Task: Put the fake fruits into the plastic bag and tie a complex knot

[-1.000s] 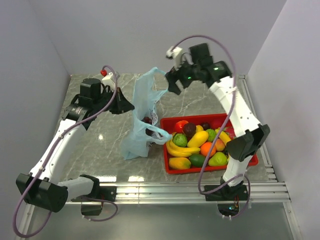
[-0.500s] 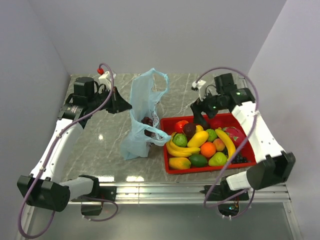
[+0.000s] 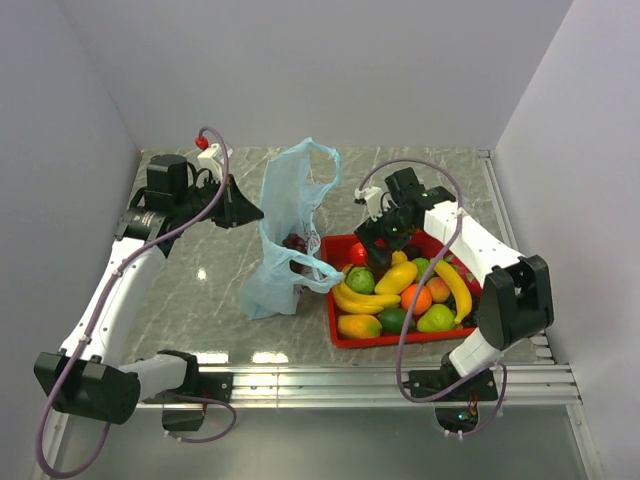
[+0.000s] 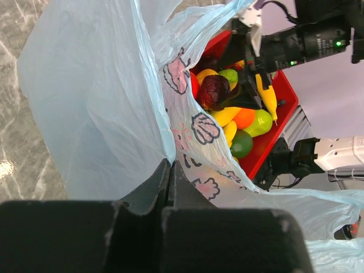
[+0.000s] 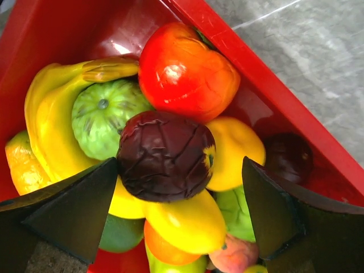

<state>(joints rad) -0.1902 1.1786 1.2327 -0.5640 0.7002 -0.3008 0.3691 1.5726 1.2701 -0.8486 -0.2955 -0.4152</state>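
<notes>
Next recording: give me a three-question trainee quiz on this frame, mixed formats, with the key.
1. True or false: the left claw is shut on the plastic bag.
2. The fruit between the right claw's open fingers is: A yellow, B dark purple, C green.
3. Fill in: the other fake fruits lie heaped in a red ____.
Key: 1 true; 2 B; 3 tray.

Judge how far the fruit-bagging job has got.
Done: a dark fruit shows inside the translucent light-blue plastic bag. In hand: left gripper pinches the bag open; open right gripper straddles a wrinkled dark-purple fruit. Remaining: most glossy plastic fruits fill the red tray; handles untied.
</notes>
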